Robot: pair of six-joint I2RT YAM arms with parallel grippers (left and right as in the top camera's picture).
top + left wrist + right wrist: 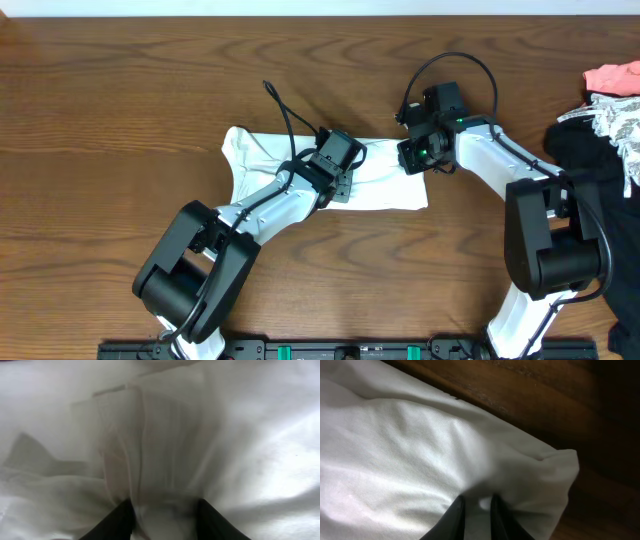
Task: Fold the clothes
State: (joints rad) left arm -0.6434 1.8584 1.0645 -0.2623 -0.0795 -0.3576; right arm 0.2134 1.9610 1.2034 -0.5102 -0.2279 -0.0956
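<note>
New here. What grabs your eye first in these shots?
A white T-shirt lies rumpled in the middle of the wooden table, with both arms bent over it. The left gripper pinches a bunched fold near the shirt's middle. The right gripper sits at its right corner, with cloth between the fingers. A pile of black, pink and lacy clothes crowds the table's right edge.
</note>
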